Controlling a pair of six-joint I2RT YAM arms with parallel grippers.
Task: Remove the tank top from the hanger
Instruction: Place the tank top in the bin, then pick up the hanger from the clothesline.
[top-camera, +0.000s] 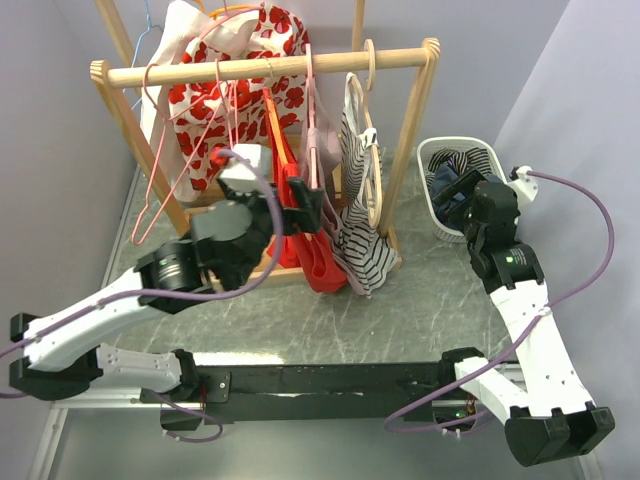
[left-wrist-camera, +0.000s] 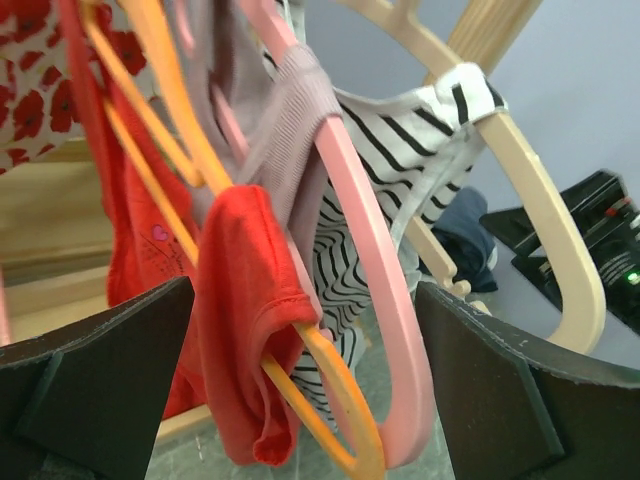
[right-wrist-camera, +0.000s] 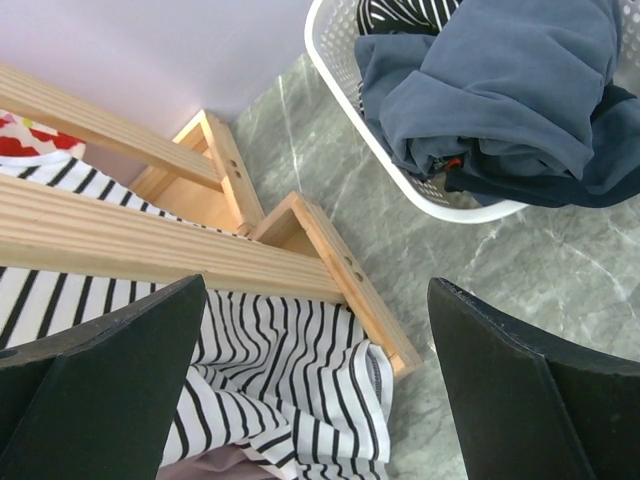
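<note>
Left gripper spread wide, holding nothing, fingers bracketing the red tank top without touching it. Tank top hangs on the orange hanger from the wooden rack rail, near mid-rail; that this red piece is the task garment is a judgement, going by its narrow strap and where the gripper aims. Its strap loops over the hanger's arm right between the fingers. Close beside it on the right: a pink hanger carrying a mauve garment, then a striped top on a pale wooden hanger. Right gripper also wide apart and empty, hovering above the counter between the rack's foot and the white basket of dark clothes. Step in hand looks like the approach to the strap. To do it well: close on red fabric only, just below the hanger arm, keeping the pink hanger outside the jaws; then draw the strap outward toward the hanger's tip, not straight down, so the hanger does not swing or lift off the rail. Likely useful to have the right arm steady the hanger.
</note>
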